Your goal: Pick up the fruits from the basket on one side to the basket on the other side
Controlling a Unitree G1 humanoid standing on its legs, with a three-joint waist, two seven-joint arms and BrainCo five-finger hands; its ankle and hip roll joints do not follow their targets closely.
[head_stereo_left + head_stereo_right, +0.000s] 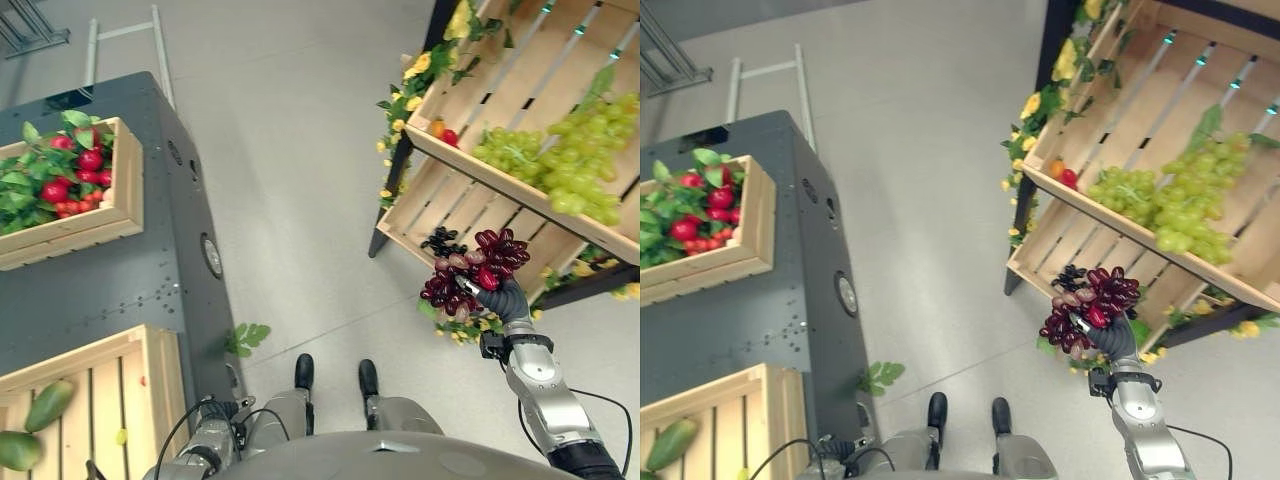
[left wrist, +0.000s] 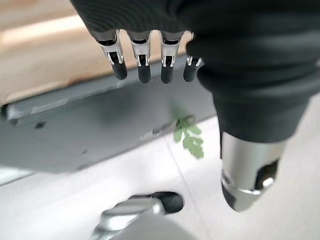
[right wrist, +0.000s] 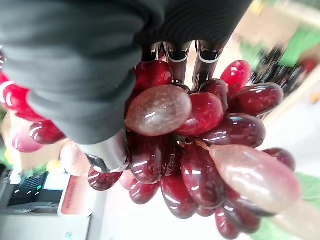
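Note:
My right hand (image 1: 500, 298) holds a bunch of dark red grapes (image 1: 478, 268) in the air in front of the lower shelf of a wooden rack (image 1: 470, 215). In the right wrist view its fingers (image 3: 172, 52) and thumb curl round the red grapes (image 3: 200, 145). Green grapes (image 1: 570, 160) lie on the rack's upper shelf, with a few black grapes (image 1: 440, 240) on the lower one. A wooden crate (image 1: 110, 400) with green mangoes (image 1: 45, 405) stands at the lower left on a dark grey cabinet (image 1: 165, 270). My left hand (image 2: 150, 55) hangs beside that cabinet, fingers straight, holding nothing.
A second crate (image 1: 120, 215) with red fruit and green leaves sits further back on the cabinet. Yellow flowers (image 1: 415, 75) trim the rack's edge. A green leaf sprig (image 1: 245, 338) lies on the pale floor between cabinet and rack.

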